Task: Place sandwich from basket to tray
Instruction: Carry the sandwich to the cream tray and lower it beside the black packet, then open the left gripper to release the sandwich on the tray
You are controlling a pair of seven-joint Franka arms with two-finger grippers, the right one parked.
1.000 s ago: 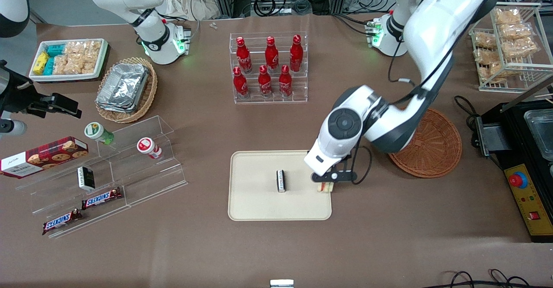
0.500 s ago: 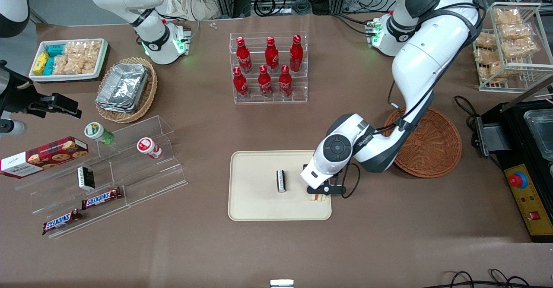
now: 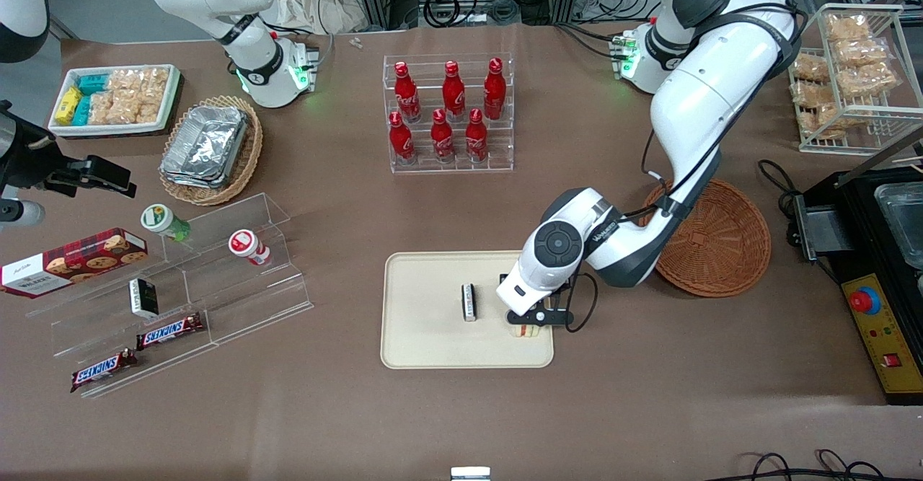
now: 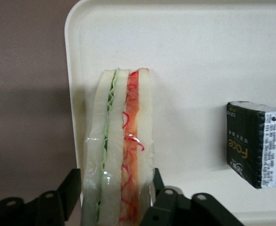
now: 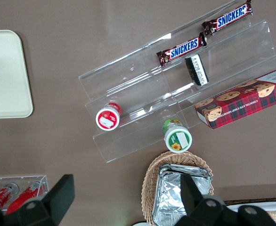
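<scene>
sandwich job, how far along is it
Done: the round reddish-brown wicker basket no longer holds it. In hand: the left arm's gripper is shut on the wrapped triangular white-bread sandwich, low over the flat beige tray near its rim, beside a small black-and-white packet. Left: open the fingers and lift clear.

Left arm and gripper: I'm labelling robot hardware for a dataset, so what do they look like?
The left arm has glossy white rounded shells with dark grey to black joint bands and a round dark cap at the wrist. Thin black cables loop along it. Its base shows a green light. The gripper, over the tray, is black with two fingers.
</scene>
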